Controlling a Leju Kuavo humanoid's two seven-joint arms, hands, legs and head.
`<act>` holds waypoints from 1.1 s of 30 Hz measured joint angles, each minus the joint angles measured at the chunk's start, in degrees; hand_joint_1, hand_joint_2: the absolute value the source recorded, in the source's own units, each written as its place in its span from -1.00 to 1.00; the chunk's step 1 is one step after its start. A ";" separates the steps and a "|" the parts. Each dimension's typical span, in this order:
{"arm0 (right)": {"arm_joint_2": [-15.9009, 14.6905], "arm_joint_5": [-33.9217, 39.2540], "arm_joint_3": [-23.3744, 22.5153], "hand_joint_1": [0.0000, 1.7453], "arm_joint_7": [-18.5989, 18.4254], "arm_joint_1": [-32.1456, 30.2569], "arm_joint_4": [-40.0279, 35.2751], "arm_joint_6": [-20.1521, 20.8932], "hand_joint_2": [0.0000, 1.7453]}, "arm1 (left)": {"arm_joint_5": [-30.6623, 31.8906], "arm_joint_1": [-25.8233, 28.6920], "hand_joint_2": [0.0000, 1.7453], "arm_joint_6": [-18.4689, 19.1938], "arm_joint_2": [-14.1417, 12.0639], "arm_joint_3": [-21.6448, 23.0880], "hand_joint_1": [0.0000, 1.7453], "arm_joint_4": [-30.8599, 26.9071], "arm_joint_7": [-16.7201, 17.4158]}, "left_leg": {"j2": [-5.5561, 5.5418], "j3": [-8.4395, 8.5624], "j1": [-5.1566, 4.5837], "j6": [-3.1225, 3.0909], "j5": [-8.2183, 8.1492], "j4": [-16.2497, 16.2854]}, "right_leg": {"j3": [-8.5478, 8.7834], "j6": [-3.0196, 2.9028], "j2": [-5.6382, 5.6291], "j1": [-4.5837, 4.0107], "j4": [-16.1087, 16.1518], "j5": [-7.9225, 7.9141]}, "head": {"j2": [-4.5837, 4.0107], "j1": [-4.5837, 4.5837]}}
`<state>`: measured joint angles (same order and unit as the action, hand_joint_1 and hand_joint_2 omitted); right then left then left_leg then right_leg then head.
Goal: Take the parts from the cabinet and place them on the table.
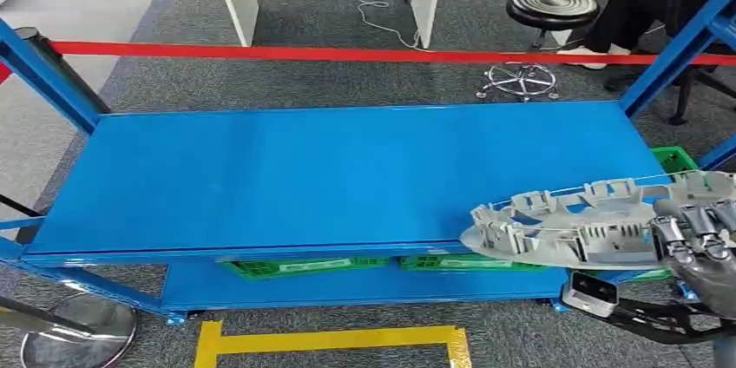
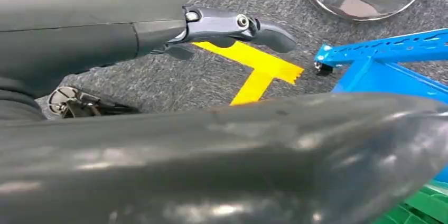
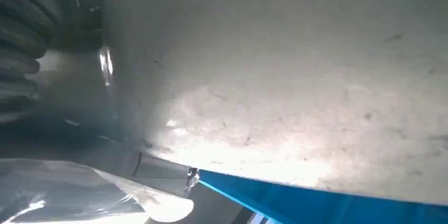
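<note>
A long grey plastic part (image 1: 564, 225) with ribs and clips along its edge hangs over the front right corner of the blue table top (image 1: 330, 177). My right hand (image 1: 699, 242) grips the part's right end, its dark fingers wrapped over the rim. In the right wrist view the part's pale smooth surface (image 3: 290, 76) lies very close, with a strip of the blue table (image 3: 317, 203) beyond it. My left hand (image 2: 211, 26) hangs over the grey carpet with a finger stretched out and nothing in it.
Green crates (image 1: 304, 266) sit on the lower blue shelf. A red barrier tape (image 1: 347, 53) runs behind the table, with a black stool (image 1: 552, 8) and a seated person (image 1: 660, 3) beyond. Yellow floor tape (image 1: 330, 342) and a silver round base (image 1: 78, 333) lie in front.
</note>
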<state>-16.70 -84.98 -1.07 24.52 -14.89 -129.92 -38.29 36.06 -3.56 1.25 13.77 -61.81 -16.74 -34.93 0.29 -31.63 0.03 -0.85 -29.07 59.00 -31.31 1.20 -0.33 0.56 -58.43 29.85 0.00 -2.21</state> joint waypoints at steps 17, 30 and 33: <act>-1.97 0.00 -0.74 1.00 0.07 -0.41 -2.99 0.00 1.00 | 2.03 0.00 -1.00 -0.76 -0.42 1.20 -1.00 0.22 -0.20 | 0.00 -0.01 0.00 0.00 0.00 0.00 | 0.00 -0.01 0.00 0.00 0.00 0.01 | 0.00 -0.02; -2.40 0.00 2.47 1.00 -5.77 0.85 -3.93 0.00 1.00 | 2.21 -0.05 -1.00 -1.62 -0.55 1.22 -1.00 0.44 0.81 | -0.03 -0.06 -0.39 -0.81 -0.12 0.21 | 0.13 0.57 0.13 0.46 0.53 -0.34 | 0.00 0.04; -2.43 0.00 3.81 1.00 -6.84 0.75 -4.11 0.00 1.00 | 2.47 -0.14 -1.00 -1.51 -0.46 1.25 -1.00 0.48 0.61 | 0.25 1.21 0.06 -1.73 2.01 -3.03 | -0.30 1.16 0.22 0.47 0.29 0.60 | 0.00 -0.09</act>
<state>-19.12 -84.98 2.73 17.68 -14.13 -134.03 -38.29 38.53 -3.69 -0.26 13.31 -60.57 -16.26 -34.32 0.54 -30.42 0.09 -2.57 -27.05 55.97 -31.61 2.36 -0.12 1.03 -58.14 30.45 0.00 -2.30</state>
